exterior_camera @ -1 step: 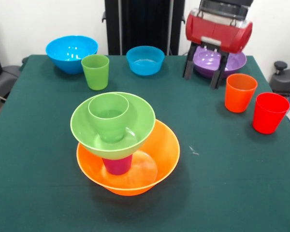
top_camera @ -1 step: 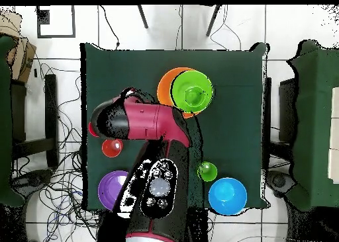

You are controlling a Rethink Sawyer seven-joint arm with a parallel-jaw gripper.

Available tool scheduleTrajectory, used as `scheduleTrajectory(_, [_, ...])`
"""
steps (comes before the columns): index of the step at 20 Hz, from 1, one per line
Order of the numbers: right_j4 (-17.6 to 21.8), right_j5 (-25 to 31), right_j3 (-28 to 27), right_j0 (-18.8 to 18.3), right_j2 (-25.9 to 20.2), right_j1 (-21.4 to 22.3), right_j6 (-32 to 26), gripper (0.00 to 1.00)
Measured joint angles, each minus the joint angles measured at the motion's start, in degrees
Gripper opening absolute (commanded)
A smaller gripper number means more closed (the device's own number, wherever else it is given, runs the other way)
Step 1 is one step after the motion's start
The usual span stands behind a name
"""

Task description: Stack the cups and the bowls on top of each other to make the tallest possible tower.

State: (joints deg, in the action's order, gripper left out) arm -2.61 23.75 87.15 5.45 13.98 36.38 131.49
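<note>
The tabletop [exterior_camera @ -1 step: 222, 183] carries everything, and the tower [exterior_camera @ -1 step: 121, 140] is the landmark: orange bowl [exterior_camera @ -1 step: 159, 159] as base, pink cup [exterior_camera @ -1 step: 117, 165] inside it, green bowl [exterior_camera @ -1 step: 135, 128] on that, green cup [exterior_camera @ -1 step: 108, 116] on top.

Well beyond and right of the tower, the tool [exterior_camera @ -1 step: 205, 63] hovers high on the near side of the purple bowl [exterior_camera @ -1 step: 232, 63], its two fingers spread, gripping nothing yet.

To do this step well, I'd close squarely on the rim and lift straight, since the tower's green bowl already sits off-centre (it looks tippy).

The front view shows those fingers, plus the orange cup [exterior_camera @ -1 step: 240, 92] and the smaller blue bowl [exterior_camera @ -1 step: 145, 60]; overhead, the arm [top_camera @ -1 step: 142, 123] hides all but the cup.
</note>
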Motion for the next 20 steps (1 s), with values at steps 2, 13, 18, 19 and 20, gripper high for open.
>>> scheduleTrajectory(2, [-0.25,-1.72,0.7,0.06,0.17,-1.06,0.05,1.0])
scheduleTrajectory(13, [-0.4,-8.6,9.67,3.16,0.38,-1.91,0.05,1.0])
scheduleTrajectory(18, [-0.79,-11.16,15.19,6.28,0.37,-0.67,0.07,1.0])
scheduleTrajectory(19, [-0.89,-11.86,16.57,7.17,0.36,-0.23,0.07,1.0])
scheduleTrajectory(20, [-0.92,-12.3,17.68,7.79,0.29,0.2,0.07,1.0])
